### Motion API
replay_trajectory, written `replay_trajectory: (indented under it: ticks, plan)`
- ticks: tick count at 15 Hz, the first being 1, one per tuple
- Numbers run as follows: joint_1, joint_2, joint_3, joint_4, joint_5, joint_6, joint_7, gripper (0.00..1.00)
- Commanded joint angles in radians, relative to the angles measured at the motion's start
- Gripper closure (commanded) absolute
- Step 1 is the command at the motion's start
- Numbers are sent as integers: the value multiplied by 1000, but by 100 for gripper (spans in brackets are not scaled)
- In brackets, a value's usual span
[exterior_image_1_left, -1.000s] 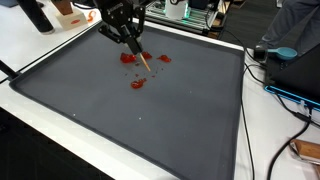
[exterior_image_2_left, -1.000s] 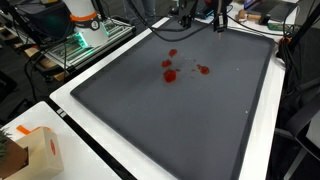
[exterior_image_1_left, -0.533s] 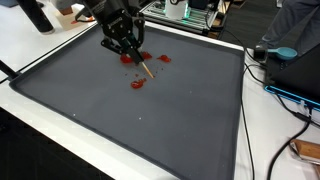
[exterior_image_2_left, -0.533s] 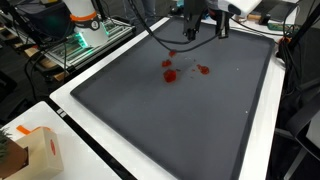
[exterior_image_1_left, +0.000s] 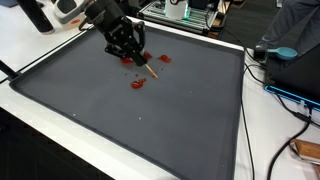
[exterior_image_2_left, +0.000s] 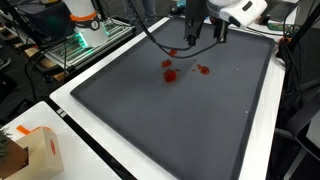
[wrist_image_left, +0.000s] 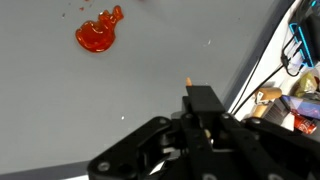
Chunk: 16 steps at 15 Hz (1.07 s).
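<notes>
One thin stick (exterior_image_1_left: 151, 70), clamped between the closed jaws, pokes out near red blobs (exterior_image_1_left: 137, 83).

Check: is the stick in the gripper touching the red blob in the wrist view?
Apart. The wrist view shows the tip of the stick well clear of the red blob, with bare grey mat between them.

Arm reaching down, hand (exterior_image_1_left: 133, 50) tilted and closed.
In both exterior views the arm comes in from the far edge, with its white wrist (exterior_image_2_left: 228, 10) above the black hand. In the wrist view the hand fills the lower frame, and its fingers (wrist_image_left: 206, 101) are pressed together on a thin stick (wrist_image_left: 187, 82) that points ahead and downward.
</notes>
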Motion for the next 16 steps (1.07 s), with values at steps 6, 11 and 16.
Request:
replay_trajectory:
  ticks: [6, 11, 16]
  plan:
    - [-24, 86, 9, 93, 6, -89, 43, 97]
    - [-42, 123, 17, 128, 21, -123, 35, 97]
    - [-45, 157, 21, 142, 37, -113, 41, 97]
